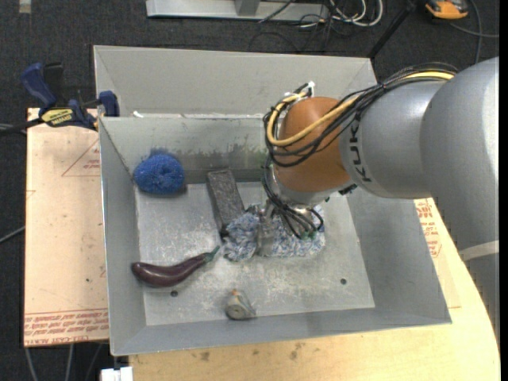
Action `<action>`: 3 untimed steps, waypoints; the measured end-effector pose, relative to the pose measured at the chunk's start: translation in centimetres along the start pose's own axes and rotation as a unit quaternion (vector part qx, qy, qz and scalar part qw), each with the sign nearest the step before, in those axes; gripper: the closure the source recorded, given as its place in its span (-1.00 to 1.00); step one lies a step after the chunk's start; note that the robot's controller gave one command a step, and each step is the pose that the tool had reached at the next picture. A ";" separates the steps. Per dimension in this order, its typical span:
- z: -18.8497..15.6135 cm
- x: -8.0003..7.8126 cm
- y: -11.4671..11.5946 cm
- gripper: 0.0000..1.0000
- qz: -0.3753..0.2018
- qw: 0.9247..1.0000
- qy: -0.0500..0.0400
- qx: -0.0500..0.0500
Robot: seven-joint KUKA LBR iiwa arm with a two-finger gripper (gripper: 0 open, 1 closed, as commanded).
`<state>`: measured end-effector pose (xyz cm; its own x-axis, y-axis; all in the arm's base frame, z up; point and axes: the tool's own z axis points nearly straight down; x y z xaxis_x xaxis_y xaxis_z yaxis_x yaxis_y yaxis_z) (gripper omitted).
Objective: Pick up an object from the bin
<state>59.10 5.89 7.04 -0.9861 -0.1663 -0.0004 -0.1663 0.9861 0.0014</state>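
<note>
end effector (279, 227): low in the grey metal bin (119, 236), down on the crumpled blue-and-white cloth (240, 242); opening width unreadable
cloth: directly beneath the end effector, spreading to both sides
grey rectangular foam block (225, 197): just left, its lower end at the cloth
fuzzy blue ball (159, 173): far upper left
dark purple toy aubergine (167, 271): lower left, green stem near the cloth
small beige lump (238, 306): below, apart

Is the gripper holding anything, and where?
Cannot tell: the gripper is down on the crumpled blue-and-white cloth in the middle of the bin; any hold is hidden.
</note>
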 end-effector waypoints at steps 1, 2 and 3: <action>0.0 0.0 0.0 1.00 0.000 1.000 0.000 0.000; -11.9 2.0 -0.5 1.00 -0.025 1.000 -0.001 0.000; -11.9 2.0 -0.5 1.00 -0.025 1.000 -0.001 0.000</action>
<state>57.23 5.09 18.95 -0.9766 -0.2151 -0.0022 -0.2151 0.9766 0.0012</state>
